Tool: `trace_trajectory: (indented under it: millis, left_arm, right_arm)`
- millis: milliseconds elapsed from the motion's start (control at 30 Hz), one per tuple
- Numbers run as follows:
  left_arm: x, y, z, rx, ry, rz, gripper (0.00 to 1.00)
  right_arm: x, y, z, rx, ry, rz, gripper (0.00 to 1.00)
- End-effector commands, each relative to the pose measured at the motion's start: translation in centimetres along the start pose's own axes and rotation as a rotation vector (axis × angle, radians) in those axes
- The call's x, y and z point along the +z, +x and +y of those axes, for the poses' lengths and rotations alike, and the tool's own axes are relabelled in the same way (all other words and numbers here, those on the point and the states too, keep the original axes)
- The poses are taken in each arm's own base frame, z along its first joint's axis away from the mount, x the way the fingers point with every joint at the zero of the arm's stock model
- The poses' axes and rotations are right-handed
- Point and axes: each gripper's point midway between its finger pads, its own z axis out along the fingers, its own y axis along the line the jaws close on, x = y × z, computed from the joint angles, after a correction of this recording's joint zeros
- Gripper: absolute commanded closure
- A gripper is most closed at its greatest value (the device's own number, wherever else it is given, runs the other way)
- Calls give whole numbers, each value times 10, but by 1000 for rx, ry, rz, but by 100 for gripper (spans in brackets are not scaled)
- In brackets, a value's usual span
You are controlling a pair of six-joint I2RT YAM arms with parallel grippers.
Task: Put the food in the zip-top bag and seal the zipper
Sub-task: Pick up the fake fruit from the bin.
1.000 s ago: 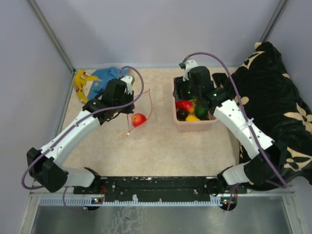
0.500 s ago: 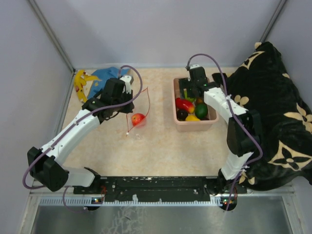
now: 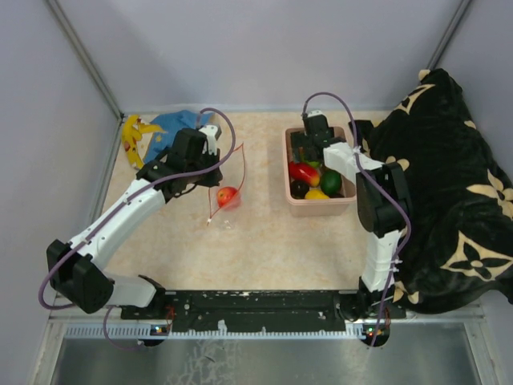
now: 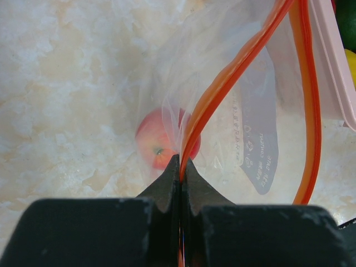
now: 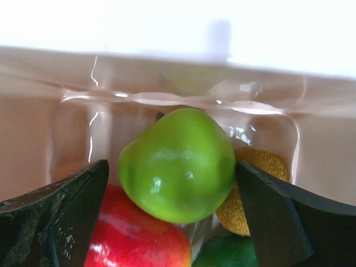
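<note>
My left gripper (image 3: 210,164) (image 4: 181,161) is shut on the red-orange zipper (image 4: 233,78) of the clear zip-top bag (image 4: 250,139) and holds its mouth up and open. One red-orange fruit (image 3: 228,196) (image 4: 158,146) lies inside the bag. The other food sits in the pink tub (image 3: 321,205): a red one (image 3: 302,172), a dark green one (image 3: 330,182), a yellow one (image 3: 317,194) and a dark one (image 3: 298,188). My right gripper (image 3: 308,154) (image 5: 177,178) is open inside the tub, its fingers (image 5: 67,206) either side of a light green fruit (image 5: 177,164), the right one close to it.
A yellow banana-like toy (image 3: 131,135) and a blue cloth (image 3: 172,125) lie at the back left. A black patterned blanket (image 3: 449,184) fills the right side. In the right wrist view a golden rough fruit (image 5: 256,189) and a red fruit (image 5: 139,239) lie beside the green one.
My right arm has swung left and down into the back of the tub. My left gripper has held the bag nearly still.
</note>
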Motion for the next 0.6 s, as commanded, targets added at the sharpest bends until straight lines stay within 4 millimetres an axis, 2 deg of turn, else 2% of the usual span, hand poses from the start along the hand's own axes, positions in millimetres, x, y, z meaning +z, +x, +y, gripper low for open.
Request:
trace_trajectory:
  millis: [0,167,300,367,467,567]
  left_arm:
    - [2,-1,0,-4,14,-1,100]
    - [2,-1,0,-4,11,-2,100]
    - [1,-1,-2,-6,21,-1,100]
    - [0,-2,-3,-6,27,-3,100]
    - [0,-2,-4,-8,33,-5,100]
    - [0,-2,-3,-9,29,-6,100]
  right_arm:
    - [10,-31,-8,19,22,-126,5]
    - [18,-22,-9,18,15,-111,14]
    - [8,-24,-6,16,-16,-127,24]
    - [6,-23,-4,9,-31,-120,23]
    - [10,-15,-4,-9,-32,-84,12]
    - [16,-6,-5,-27,-24,-56,8]
